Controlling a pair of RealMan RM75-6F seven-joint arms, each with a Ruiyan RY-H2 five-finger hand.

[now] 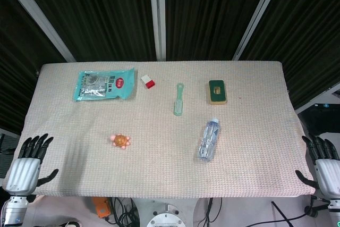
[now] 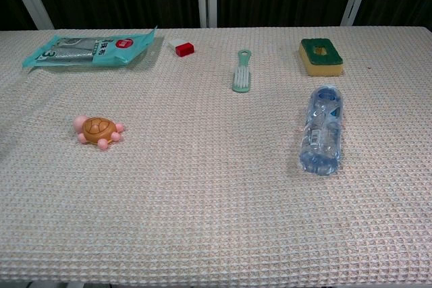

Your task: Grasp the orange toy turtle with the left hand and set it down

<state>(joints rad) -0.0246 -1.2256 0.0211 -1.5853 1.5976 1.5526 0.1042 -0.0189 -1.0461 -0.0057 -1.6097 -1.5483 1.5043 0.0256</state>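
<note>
On the counter [image 1: 159, 184], left of middle, the turtle [image 1: 121, 141] sits belly-down and alone, well apart from the bottle [image 1: 209, 140], so nothing blocks a grasp. At the near corners, the left robot hand [image 1: 27, 164] and right robot hand [image 1: 324, 166] wait released, holding nothing, fingers apart.

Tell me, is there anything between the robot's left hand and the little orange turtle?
No. In the head view, only bare woven tablecloth lies between the left hand and the orange turtle.
</note>
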